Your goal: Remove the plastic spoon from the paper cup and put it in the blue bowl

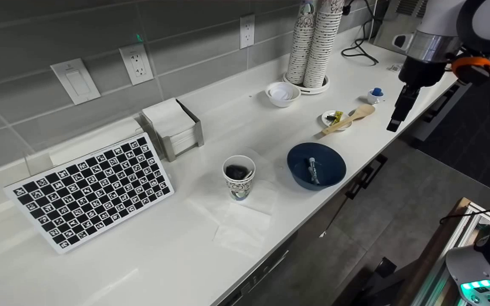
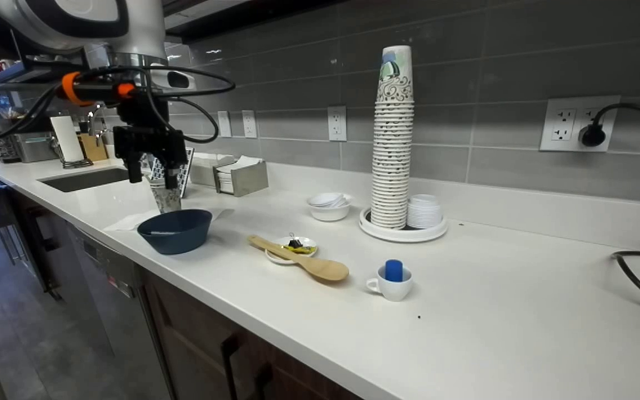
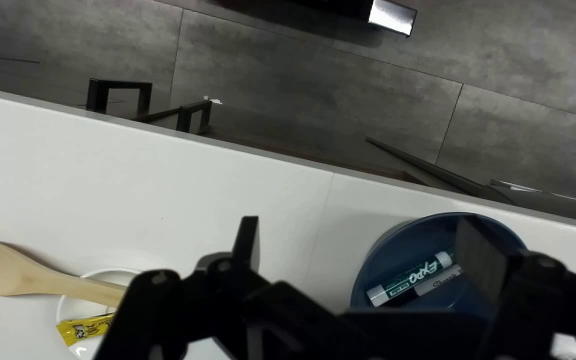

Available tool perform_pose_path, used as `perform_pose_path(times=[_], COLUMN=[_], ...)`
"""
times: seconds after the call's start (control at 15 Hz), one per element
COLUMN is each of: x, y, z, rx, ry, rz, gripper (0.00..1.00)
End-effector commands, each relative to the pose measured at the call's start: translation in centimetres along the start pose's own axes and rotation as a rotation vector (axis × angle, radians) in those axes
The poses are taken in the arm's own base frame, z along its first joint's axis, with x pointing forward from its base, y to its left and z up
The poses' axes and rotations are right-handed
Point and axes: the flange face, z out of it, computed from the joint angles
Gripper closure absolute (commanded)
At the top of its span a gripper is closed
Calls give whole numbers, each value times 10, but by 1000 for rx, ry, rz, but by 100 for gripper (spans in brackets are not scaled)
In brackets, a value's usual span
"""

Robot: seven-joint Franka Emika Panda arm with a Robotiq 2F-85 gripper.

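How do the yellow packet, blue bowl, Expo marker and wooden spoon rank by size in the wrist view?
1. Blue bowl
2. Wooden spoon, partly out of frame
3. Expo marker and yellow packet: too alike to rank, packet partly hidden

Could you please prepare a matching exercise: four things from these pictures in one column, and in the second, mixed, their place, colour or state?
Things
1. paper cup
2. blue bowl
3. wooden spoon
4. fingers

Descriptions
A. lies across a small white plate
B. apart, gripping nothing
C. white with dark pattern
D. holds markers

Pairs: 1-C, 2-D, 3-A, 4-B
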Motion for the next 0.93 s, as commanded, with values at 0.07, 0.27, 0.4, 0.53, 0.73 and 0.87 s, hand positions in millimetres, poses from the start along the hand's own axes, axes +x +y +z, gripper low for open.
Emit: perform_pose_path(times=[0.07, 0.27, 0.4, 0.53, 0.73, 0.87], x=[4, 20, 27, 36, 64, 87], y=[-7, -68, -126, -186, -248, -263], z=[2, 18, 24, 26, 28, 26], rx=[-34, 39, 82, 70, 18, -2], ry=[7, -28, -29, 9, 26, 35], rz=[18, 10, -75, -225, -165, -59], gripper=[0, 0, 0, 0, 0, 0])
